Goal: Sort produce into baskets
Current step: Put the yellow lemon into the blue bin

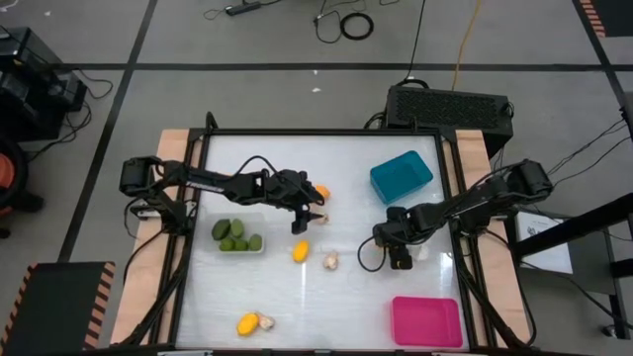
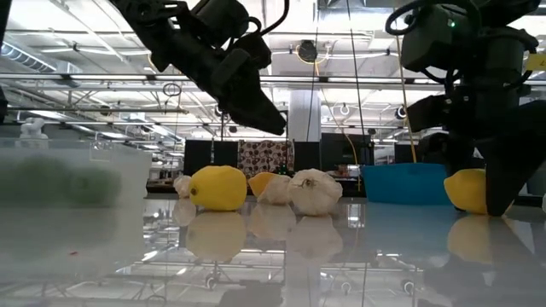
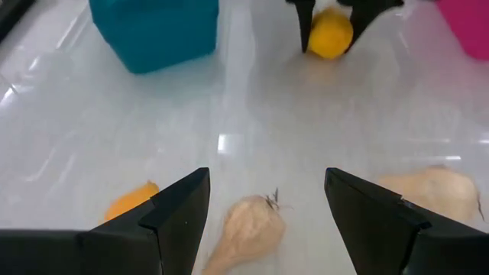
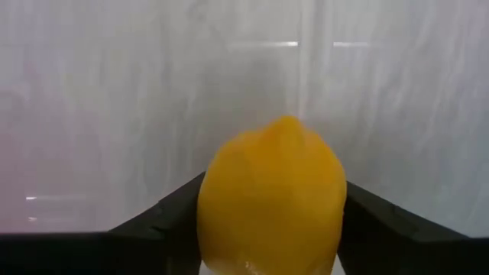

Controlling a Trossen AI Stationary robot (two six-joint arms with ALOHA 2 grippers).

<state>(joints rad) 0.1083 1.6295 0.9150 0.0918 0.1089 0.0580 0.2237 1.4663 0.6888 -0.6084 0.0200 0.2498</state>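
Observation:
My right gripper [image 1: 399,259] stands near the table's right side, between the teal basket [image 1: 401,176] and the pink basket [image 1: 426,321], pointing down and shut on a yellow piece [image 4: 271,198]. My left gripper [image 3: 263,179] hovers open above the table's middle. A beige garlic-like piece [image 3: 248,229] lies on the table below its fingers, untouched. An orange piece [image 3: 130,202] lies beside it on the far side. The clear basket [image 1: 237,235] at the left holds green pieces. My right gripper pinches the yellow piece between its two fingers, one on each of its opposite sides [image 4: 210,206]. The fingers come from above, pointing down. The piece [image 2: 465,189] sits low at the table top; the low view shows no gap under it.
Another yellow piece [image 1: 301,251] and a garlic piece [image 1: 330,261] lie near the middle. A yellow piece [image 1: 247,323] with a garlic piece [image 1: 265,321] beside it lies near the front edge. A raised frame [image 1: 198,198] borders the table.

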